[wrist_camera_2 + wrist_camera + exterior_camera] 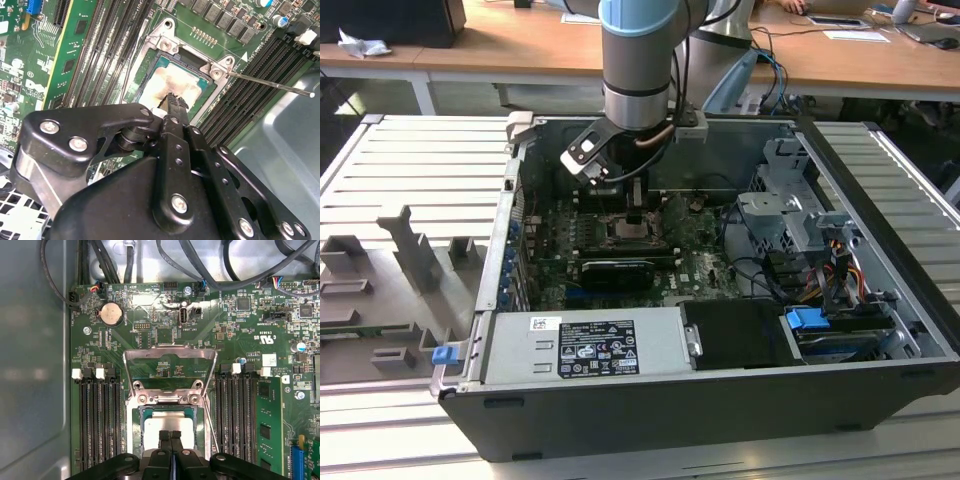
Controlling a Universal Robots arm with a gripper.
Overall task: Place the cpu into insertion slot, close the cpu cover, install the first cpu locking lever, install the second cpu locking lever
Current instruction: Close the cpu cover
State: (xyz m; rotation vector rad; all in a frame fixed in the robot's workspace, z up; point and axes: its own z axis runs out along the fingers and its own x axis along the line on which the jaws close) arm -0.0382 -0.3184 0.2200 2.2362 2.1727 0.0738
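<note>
The cpu [170, 421] lies flat in the insertion slot [141, 415], its pale, smudged metal face [160, 82] showing in both wrist views. My gripper [170, 434] is shut with nothing between the fingers, and its tip [173, 98] rests on or just above the edge of the chip's face. The cpu cover [170, 352] stands swung open on its hinge, away from the socket toward the coin battery. A thin locking lever rod [270, 82] sticks out free from a socket corner. In the exterior view my gripper [634, 216] reaches down into the open case over the socket [625, 235].
Long black memory slots [97, 420] flank the socket on both sides. A black graphics card [615, 272], the grey power supply [585, 345], cables and a drive cage [790, 210] crowd the case. The metal case wall [35, 365] stands close by.
</note>
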